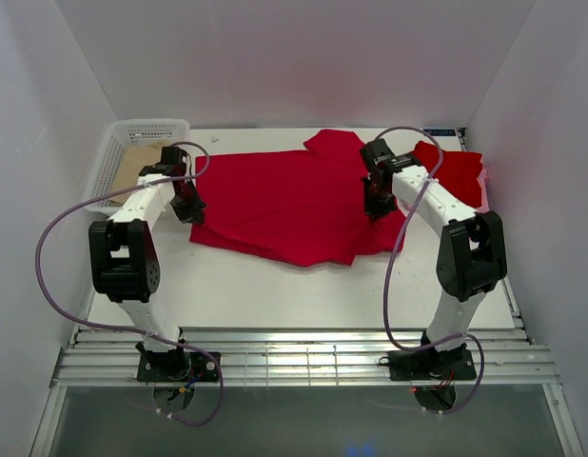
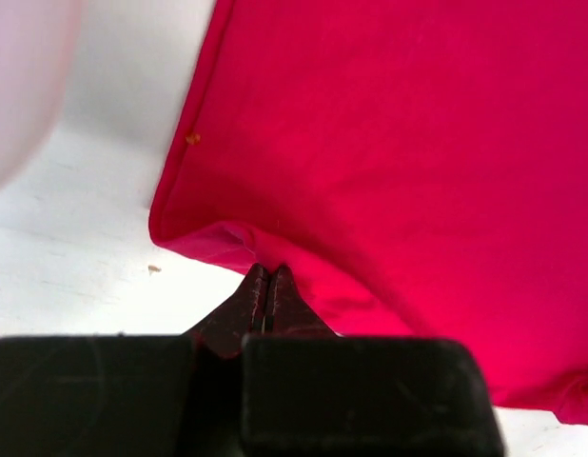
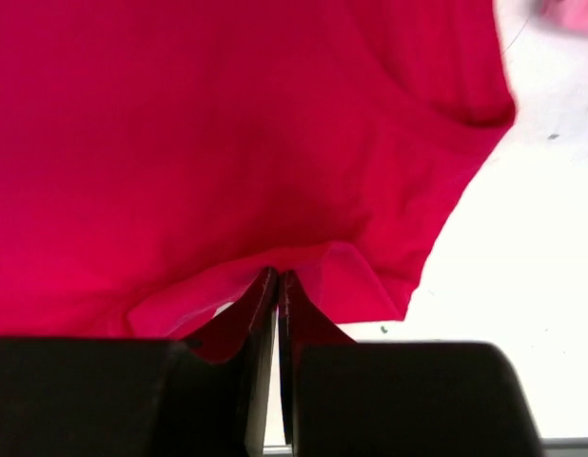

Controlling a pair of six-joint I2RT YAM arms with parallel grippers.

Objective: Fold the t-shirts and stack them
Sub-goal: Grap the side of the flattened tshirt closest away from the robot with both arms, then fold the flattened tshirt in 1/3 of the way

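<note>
A bright red t-shirt (image 1: 284,205) lies spread across the middle of the white table, its near edge doubled over. My left gripper (image 1: 189,208) is at its left edge, shut on a raised fold of the cloth (image 2: 267,274). At the shirt's right side my right gripper (image 1: 374,208) is also shut, pinching a lifted fold of the hem (image 3: 279,279). The red cloth fills most of the left wrist view (image 2: 399,162) and the right wrist view (image 3: 227,133). A second red t-shirt (image 1: 454,169) lies folded at the back right, behind the right arm.
A white mesh basket (image 1: 147,127) stands at the back left with a tan sheet (image 1: 132,167) in it, close to the left arm. A pale pink piece (image 3: 572,11) shows at the far right. White walls close in on three sides. Bare table (image 1: 275,295) lies nearer the arm bases.
</note>
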